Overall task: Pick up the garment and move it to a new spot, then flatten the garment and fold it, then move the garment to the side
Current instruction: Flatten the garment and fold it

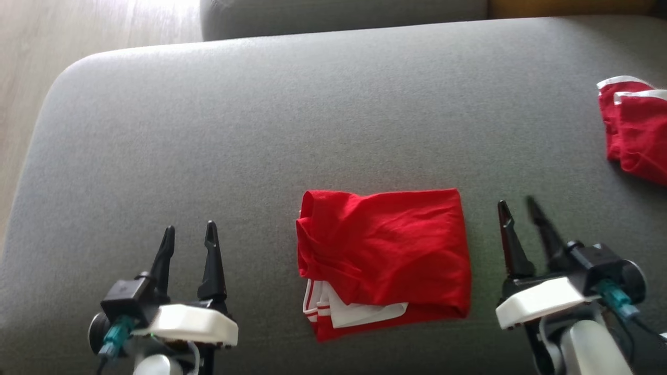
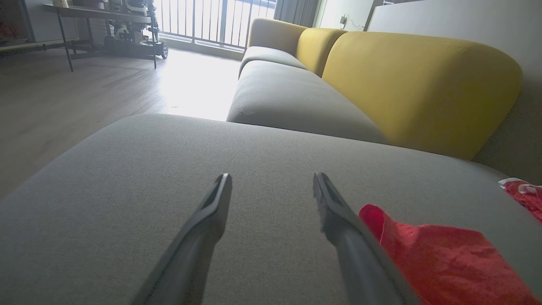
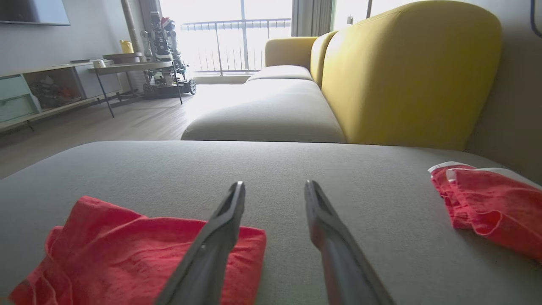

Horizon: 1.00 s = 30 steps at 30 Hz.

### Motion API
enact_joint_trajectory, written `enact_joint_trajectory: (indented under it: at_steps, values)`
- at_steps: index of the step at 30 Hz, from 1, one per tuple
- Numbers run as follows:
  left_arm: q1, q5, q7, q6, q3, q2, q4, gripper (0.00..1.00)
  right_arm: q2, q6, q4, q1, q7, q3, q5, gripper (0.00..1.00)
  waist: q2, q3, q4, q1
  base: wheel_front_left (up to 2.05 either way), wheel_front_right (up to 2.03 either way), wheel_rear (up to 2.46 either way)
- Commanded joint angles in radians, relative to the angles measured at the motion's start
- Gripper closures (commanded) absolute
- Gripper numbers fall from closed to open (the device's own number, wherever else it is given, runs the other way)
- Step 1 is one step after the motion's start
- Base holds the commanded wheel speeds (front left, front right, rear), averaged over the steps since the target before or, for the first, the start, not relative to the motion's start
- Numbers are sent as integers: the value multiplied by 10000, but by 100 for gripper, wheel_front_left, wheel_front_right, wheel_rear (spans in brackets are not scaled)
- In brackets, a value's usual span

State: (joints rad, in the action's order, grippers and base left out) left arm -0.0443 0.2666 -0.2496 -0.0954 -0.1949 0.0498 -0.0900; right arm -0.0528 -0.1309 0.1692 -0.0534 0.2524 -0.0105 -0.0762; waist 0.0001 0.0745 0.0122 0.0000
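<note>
**Two released hands beside a folded garment**

The garment (image 1: 383,245) is found near the front edge of the grey cushion (image 1: 260,114), between the two hands and touching neither of them. It is laid as a rough rectangle of thin red cloth, soft and wrinkled. White trim (image 1: 354,312) shows at its near edge, where the layers are not lined up exactly. From this shape it is judged that the folding is done and that only the move to the side is left.

The left hand (image 1: 190,227) is held released and empty, its two dark, pointed fingers spread wide above bare cushion. The right hand (image 1: 516,203) is seen with its fingers apart too, somewhat less wide, and nothing is grasped between them. It is placed just beside the right edge of the garment, probably so that this edge can be taken.

A second garment (image 1: 638,130), red with a white hem, is lying well apart at the far right, which may be the place meant for folded pieces. The cushion is covered with a fine woven fabric and is flat with rounded corners. Behind it a smooth yellow backrest (image 3: 406,72) is seen.
</note>
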Motion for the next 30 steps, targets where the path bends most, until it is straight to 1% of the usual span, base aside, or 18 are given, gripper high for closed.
enact_joint_trajectory:
  at_steps: [1, 3, 9, 14, 23, 28, 30]
  values:
    - [601, -14, -122, 52, 258, 5, 308, 0, 24, 2, -334, -269, 93, -366, 2, 100, -1, 124, 122, 0, 0, 0, 0]
    - [665, -13, -122, 63, 252, 5, 310, 0, 25, 2, -280, -314, 93, -672, -112, 100, -1, 250, 255, 0, 0, 0, 0]
    - [796, 0, -122, 57, 320, 5, 287, 0, 25, 2, 135, -459, 93, -2040, -327, 100, -1, 456, 733, 0, 0, 0, 0]
    - [924, 34, -122, 62, 253, 5, 280, 0, 25, 2, 1059, -703, 64, -2963, -504, 100, -1, 616, 1279, 0, 0, 0, 0]
    - [968, 173, -122, -62, 35, 5, 307, 0, 25, 2, 3027, -1382, 56, -3344, -941, 100, -1, 916, 2227, 0, 0, 0, 0]
    - [979, 193, -122, -97, 55, 5, 384, 0, 24, 2, 3898, -1616, -18, -3414, -1230, 100, -1, 1027, 2484, 0, 0, 0, 0]
    - [979, 188, -122, -86, 73, 5, 379, 0, 24, 2, 4147, -1664, -39, -3642, -1390, 100, -1, 1025, 2527, 0, 0, 0, 0]
